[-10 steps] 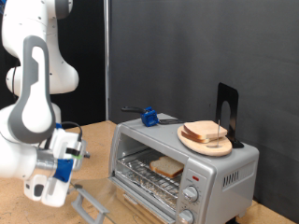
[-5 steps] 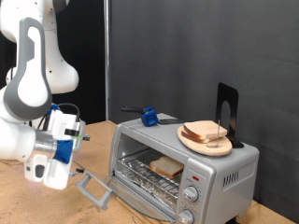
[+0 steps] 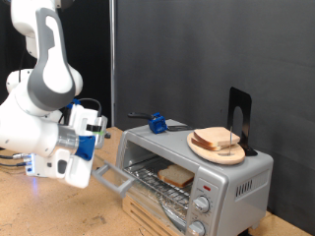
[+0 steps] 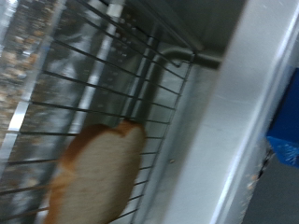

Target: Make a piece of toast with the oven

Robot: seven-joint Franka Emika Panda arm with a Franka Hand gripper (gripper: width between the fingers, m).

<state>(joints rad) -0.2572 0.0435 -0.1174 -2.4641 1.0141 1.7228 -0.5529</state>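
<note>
You can see the piece of toast (image 3: 176, 177) lying on the oven (image 3: 192, 175)'s wire rack (image 4: 93, 84), lower centre, ready for heating. The gripper (image 3: 110, 177) sits at the half-raised door (image 3: 114, 178); its jaws are wide open.

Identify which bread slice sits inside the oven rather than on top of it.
The single piece of toast lying on the wire rack inside the oven; the other slices rest on the wooden plate above.
</note>
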